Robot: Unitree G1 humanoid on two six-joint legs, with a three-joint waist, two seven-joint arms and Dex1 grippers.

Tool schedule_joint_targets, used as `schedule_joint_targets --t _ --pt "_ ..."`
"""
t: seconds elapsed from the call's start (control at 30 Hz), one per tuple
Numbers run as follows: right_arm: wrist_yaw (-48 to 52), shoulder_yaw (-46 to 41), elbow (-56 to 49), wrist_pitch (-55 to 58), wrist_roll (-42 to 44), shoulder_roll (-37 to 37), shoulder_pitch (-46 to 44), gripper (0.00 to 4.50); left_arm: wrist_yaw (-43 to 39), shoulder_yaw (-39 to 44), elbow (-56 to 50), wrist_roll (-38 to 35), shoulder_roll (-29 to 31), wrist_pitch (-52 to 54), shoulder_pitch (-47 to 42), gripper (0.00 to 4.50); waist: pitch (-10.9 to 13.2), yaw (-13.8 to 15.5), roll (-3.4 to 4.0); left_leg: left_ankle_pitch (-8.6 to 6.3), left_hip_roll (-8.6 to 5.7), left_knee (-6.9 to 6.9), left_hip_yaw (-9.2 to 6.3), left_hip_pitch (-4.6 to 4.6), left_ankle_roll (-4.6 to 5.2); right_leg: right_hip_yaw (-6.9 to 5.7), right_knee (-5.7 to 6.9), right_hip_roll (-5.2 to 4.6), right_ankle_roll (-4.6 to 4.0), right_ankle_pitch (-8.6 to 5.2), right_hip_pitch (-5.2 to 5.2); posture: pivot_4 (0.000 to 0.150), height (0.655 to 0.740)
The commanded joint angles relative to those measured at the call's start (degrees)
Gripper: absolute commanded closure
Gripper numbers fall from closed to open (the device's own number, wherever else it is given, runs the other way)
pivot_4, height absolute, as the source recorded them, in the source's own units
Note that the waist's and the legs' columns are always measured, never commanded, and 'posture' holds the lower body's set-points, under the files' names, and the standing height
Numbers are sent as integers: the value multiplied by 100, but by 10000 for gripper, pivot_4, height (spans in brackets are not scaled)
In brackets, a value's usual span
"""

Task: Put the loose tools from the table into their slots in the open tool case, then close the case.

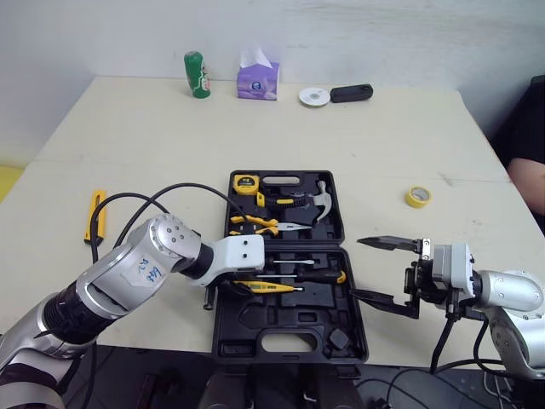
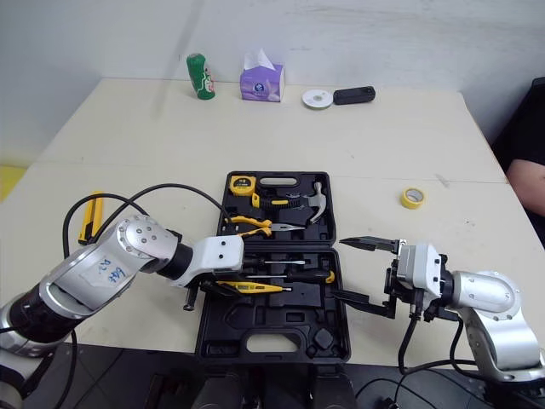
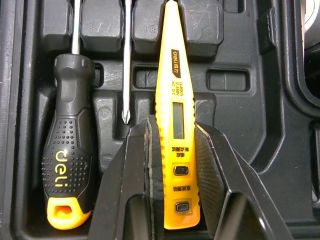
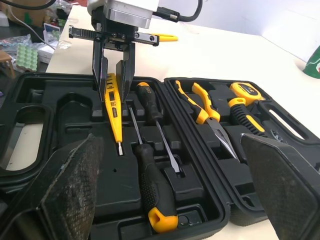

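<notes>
Left hand (image 3: 173,125) partly open around tester (image 3: 171,75), screwdriver (image 3: 69,150) alongside

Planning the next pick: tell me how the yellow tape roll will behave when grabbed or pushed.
The yellow tape roll lies flat on the table, so a push probably slides it. A small hollow ring, likely light. Tipped on edge, it could roll.

Tape roll (image 1: 417,197) right of tool case (image 1: 232,331)
</notes>
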Motion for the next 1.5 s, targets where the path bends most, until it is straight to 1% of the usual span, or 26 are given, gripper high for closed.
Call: schedule_joint_targets --t 0.03,0.07,0.1,0.13,0.17,0.2,0.23,0.33,0.4,0.57,0.7,0.73,0.77,0.9,0.97,1.1,1.2,1.33,1.43,1.5 --pt "9 -21 -64 -130 10 42 -54 0 167 -50 2 56 -16 70 4 29112 0 2 0 0 0 0 0 0 0 0 0 0 0 0 0 1500 7400" --pt "9 -17 -61 -132 7 47 -57 0 232 -13 25 67 -69 58 7 24964 0 8 0 0 0 0 0 0 0 0 0 0 0 0 0 1500 7400" --pt "10 -11 -57 -136 4 52 -57 0 205 -3 7 26 -77 45 -2 22285 0 12 0 0 0 1 0 0 0 0 1 0 0 0 0 1500 7400" --pt "11 -7 -54 -139 3 58 -58 0 181 21 -18 -19 -100 -16 -1 17791 0 18 0 0 0 1 0 0 0 0 1 0 0 0 0 1500 7400" --pt "14 -1 -46 -143 4 64 -63 0 210 119 -45 -112 -188 25 -8 14996 0 27 0 0 1 2 0 -3 0 -1 0 0 0 0 0 1500 7400" --pt "15 4 -40 -146 4 68 -67 0 244 191 -61 -181 -253 60 -14 10584 0 34 0 -1 0 5 0 -3 2 0 1 0 1 0 0 1500 7400" --pt "26 12 -29 -151 4 65 -77 0 152 205 -104 -244 -212 1 -43 7817 0 38 0 -1 0 6 0 -3 2 0 1 0 1 1 0 1500 7400" --pt "45 40 8 -156 16 52 -123 0 -16 322 -221 -478 -109 73 -129 7817 1 39 -1 -1 1 9 -1 -6 2 0 1 0 2 1 0 1500 7400" --pt "62 55 56 -182 16 44 -155 0 -38 504 -218 -585 -69 -68 -108 7817 1 39 -1 -2 1 9 -1 -6 3 -1 0 0 2 1 -1 1500 7400" --pt "81 82 117 -216 10 54 -176 0 -28 1034 56 -684 -151 -1046 255 7817 1 30 -1 -2 2 9 -1 -6 3 0 0 1 2 1 -2 1500 7400" --pt "91 75 143 -233 16 47 -172 0 -1 1379 220 -766 -233 -1528 463 7817 1 35 -1 -3 3 11 -1 -7 3 -1 0 1 2 1 -2 1500 7400" --pt "98 69 160 -241 14 43 -170 0 -20 1500 298 -787 -271 -1785 535 7817 1 36 -1 -3 2 11 -1 -7 3 -1 0 1 2 1 -2 1500 7400" --pt "100 63 178 -248 13 43 -167 0 -97 1702 399 -869 -365 -2239 649 7817 1 35 -1 -3 2 11 -1 -7 3 -1 0 1 2 1 -2 1500 7400" --pt "94 39 238 -297 2 65 -148 0 -219 2214 701 -1130 -598 -3004 994 7817 1 30 -1 -4 3 10 -1 -7 4 -2 -1 0 2 1 -2 1500 7400" --pt "58 -9 277 -389 -2 110 -133 0 -538 2474 755 -1455 -689 -3444 1274 7817 1 19 -1 -4 3 10 0 -5 4 -2 0 0 2 1 -1 1500 7400" --pt "55 -99 367 -656 17 212 -131 0 -459 2664 939 -1449 -744 -3741 1575 7817 1 16 -1 -5 5 10 0 -5 2 -3 0 0 2 1 -1 1500 7400" --pt "162 -200 436 -688 96 126 -124 0 -394 2826 1141 -1406 -785 -4037 1766 7817 1 16 0 -6 4 10 0 -5 2 -3 0 0 3 2 -1 1500 7400" --pt "321 -404 499 -719 161 -8 -10 0 -398 3145 1363 -1570 -921 -4411 1892 7817 0 17 0 -8 4 9 0 -5 3 -3 -1 -1 4 2 -1 1500 7400" --pt "365 -510 560 -756 132 -55 70 0 -606 3132 1385 -1745 -922 -4436 1965 15981 0 19 0 -8 4 9 0 -5 3 -3 -2 -1 4 3 -1 1500 7400" --pt "353 -505 539 -753 126 -34 77 0 -612 3077 1384 -1741 -958 -4489 2028 25538 0 19 0 -9 4 9 0 -4 3 -3 -2 -1 4 3 0 1500 7400"
